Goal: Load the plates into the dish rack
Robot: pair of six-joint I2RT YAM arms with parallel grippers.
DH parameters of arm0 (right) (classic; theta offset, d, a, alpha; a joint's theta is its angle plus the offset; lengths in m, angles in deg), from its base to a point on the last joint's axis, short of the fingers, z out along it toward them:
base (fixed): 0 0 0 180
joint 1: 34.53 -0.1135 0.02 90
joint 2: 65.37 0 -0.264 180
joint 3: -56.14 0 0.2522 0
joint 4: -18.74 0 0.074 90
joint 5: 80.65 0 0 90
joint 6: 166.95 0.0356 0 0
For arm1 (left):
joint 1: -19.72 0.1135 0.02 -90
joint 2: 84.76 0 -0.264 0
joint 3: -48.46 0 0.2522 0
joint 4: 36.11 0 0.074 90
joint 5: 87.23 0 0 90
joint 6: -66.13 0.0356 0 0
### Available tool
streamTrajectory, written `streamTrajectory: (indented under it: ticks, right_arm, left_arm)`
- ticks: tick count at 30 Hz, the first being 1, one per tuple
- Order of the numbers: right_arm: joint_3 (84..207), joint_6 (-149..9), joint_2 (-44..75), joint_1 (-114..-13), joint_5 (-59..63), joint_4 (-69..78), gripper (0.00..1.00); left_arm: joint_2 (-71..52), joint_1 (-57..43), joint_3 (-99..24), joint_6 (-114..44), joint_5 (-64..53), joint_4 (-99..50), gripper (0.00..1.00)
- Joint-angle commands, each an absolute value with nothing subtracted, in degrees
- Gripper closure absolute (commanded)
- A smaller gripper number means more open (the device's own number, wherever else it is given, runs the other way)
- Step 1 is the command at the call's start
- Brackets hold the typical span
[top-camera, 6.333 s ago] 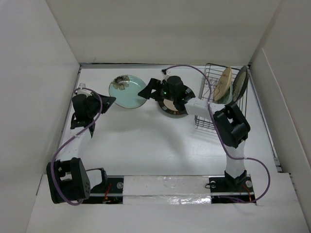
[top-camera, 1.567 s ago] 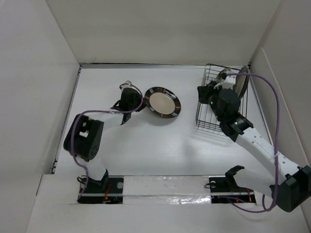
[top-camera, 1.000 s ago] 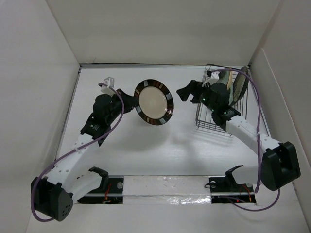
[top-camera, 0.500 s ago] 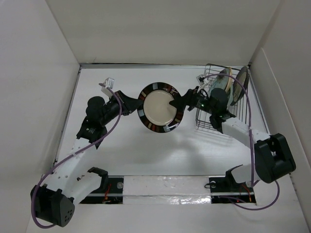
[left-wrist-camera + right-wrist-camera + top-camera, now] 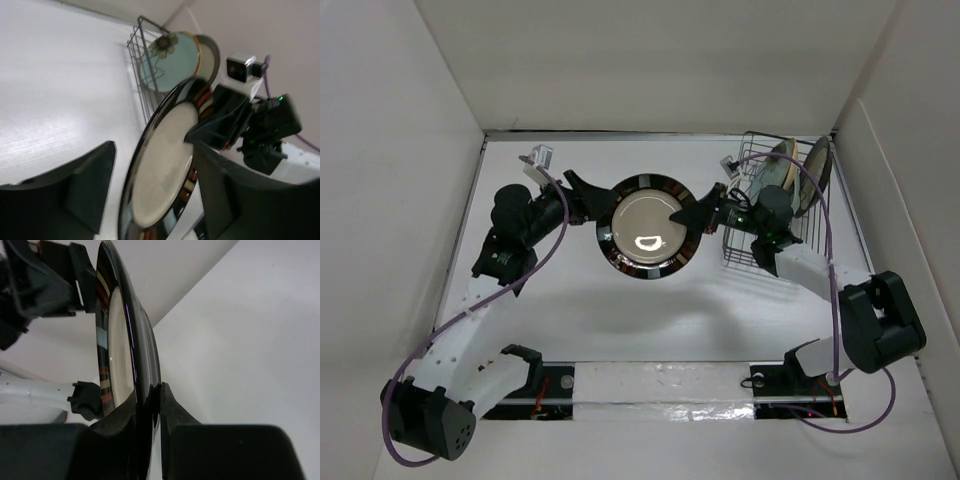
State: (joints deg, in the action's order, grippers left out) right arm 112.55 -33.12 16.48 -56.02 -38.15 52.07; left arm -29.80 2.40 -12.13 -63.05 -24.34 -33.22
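**Plate held in mid-air between two robot arms**

A white table (image 5: 620,320), walled in by white panels, fills the overhead view. Two white and black arms rise from its near edge.

The left arm (image 5: 470,310) runs forward along the left side, then bends right at the elbow, so its wrist points towards the middle. The right arm (image 5: 820,275) folds out to the right, then reaches back in. Its forearm slants up and left, and its wrist points left across the front of the rack. A purple cable loops along each arm.

A black wire rack (image 5: 740,250) sits at the far right of the table. Three plates stand on edge in it. One is a green plate (image 5: 170,65) with a flower pattern, and a tan-rimmed plate (image 5: 212,50) stands close behind it.

A cream plate (image 5: 648,235) with a glossy black rim hangs above the middle of the table, left of the rack and tilted with its face up.

The right gripper (image 5: 688,214) grips the plate's right edge. Its wrist view shows the jaws pressed onto the rim from both sides.

The left gripper (image 5: 588,196) is at the plate's left edge. Its jaws are spread wide, with the rim passing between them.
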Motion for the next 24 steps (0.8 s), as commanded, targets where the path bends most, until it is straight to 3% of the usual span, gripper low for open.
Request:
streamTrajectory:
  ticks: [1, 2, 5, 8, 10, 16, 24]
  right_arm:
    - [117.18, -35.45, 11.19, -56.59, -35.05, 52.29, 1.00]
    - [117.97, -36.68, 9.27, -56.07, -33.46, 47.05, 1.00]
    - [122.01, -41.87, 5.23, -54.75, -24.68, 34.93, 1.00]
    - [127.01, -43.90, 3.46, -52.64, -16.60, 26.21, 1.00]
    - [130.26, -46.87, 2.49, -51.14, -6.28, 20.22, 1.00]
    - [145.12, -55.93, 5.64, -50.61, 26.86, 0.16, 1.00]
    - [158.04, -64.72, 15.31, -50.61, 48.28, -7.94, 1.00]
  left_arm:
    - [-32.29, 1.88, -20.92, -56.42, -19.22, -28.79, 0.36]
    - [-32.81, 1.88, -22.41, -55.17, -17.98, -27.54, 0.27]
    - [-35.01, 1.88, -24.53, -50.96, -12.10, -22.97, 0.13]
    - [-37.82, 1.26, -22.88, -49.28, -6.82, -21.20, 0.11]
    - [-40.20, -0.14, -21.29, -48.49, -5.24, -21.90, 0.01]
    - [-42.57, -2.16, -16.65, -45.05, -6.45, -21.28, 0.01]
    - [-44.16, -4.71, -13.46, -42.94, -5.67, -21.29, 0.01]
